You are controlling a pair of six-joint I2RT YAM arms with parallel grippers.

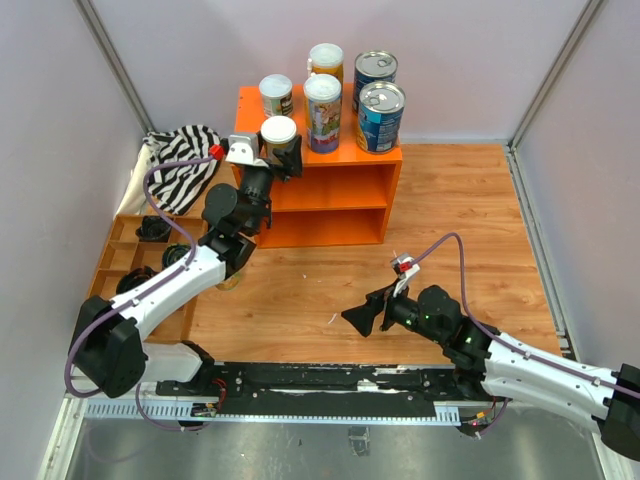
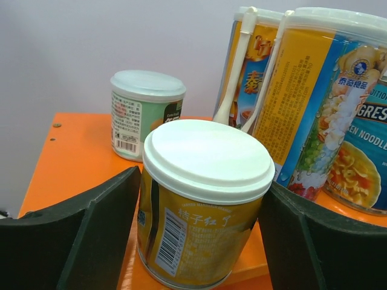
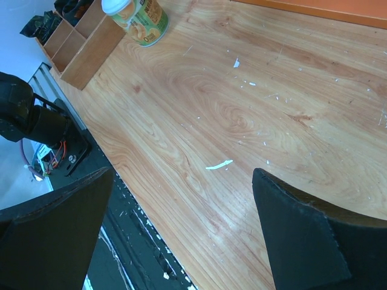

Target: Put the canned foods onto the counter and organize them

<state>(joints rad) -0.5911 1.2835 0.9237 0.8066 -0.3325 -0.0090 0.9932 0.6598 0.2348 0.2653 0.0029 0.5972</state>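
While the right gripper [image 3: 182,181] is hovering spread wide and empty over the wooden table [image 1: 450,220], the left gripper [image 1: 280,155] is closing on a small yellow can [image 1: 279,128] at the front left of the orange counter's [image 1: 340,165] top. Five other cans [image 1: 323,100] are standing around it there. One more small can [image 3: 136,21] is sitting on the table beside the brown tray [image 3: 78,57].

Left wrist view's right edge cuts off the blue-labelled can [image 2: 366,163].
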